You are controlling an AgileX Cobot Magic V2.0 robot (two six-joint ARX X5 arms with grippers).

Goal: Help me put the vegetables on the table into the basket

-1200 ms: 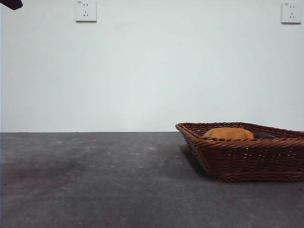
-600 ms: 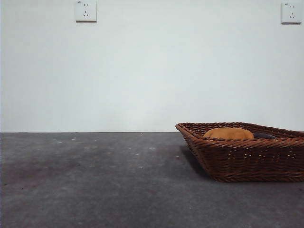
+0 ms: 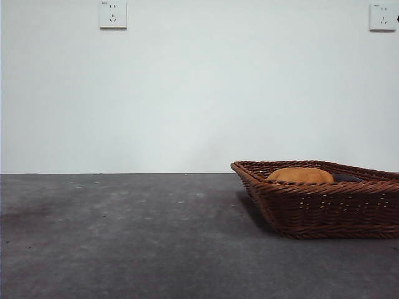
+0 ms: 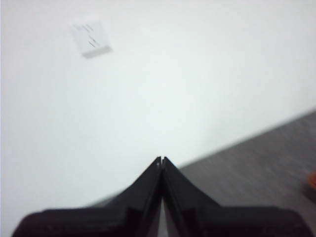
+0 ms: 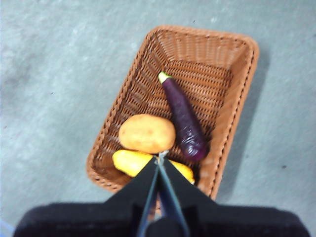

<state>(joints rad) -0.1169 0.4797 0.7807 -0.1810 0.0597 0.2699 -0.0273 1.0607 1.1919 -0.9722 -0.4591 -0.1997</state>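
The woven brown basket stands on the dark grey table at the right. Inside it lie three vegetables: an orange-brown potato, a yellow corn cob partly hidden by the jaws, and a long dark purple eggplant. My right gripper hangs shut high above the basket, over the corn, holding nothing. My left gripper is shut and empty, raised and pointing at the white wall. Neither gripper shows in the front view.
Two white wall sockets sit high on the white wall behind the table. One socket shows blurred in the left wrist view. Bare grey tabletop stretches left of the basket.
A dark arm tip at the top left corner of the front view has withdrawn out of sight. The basket and its vegetables have not moved.
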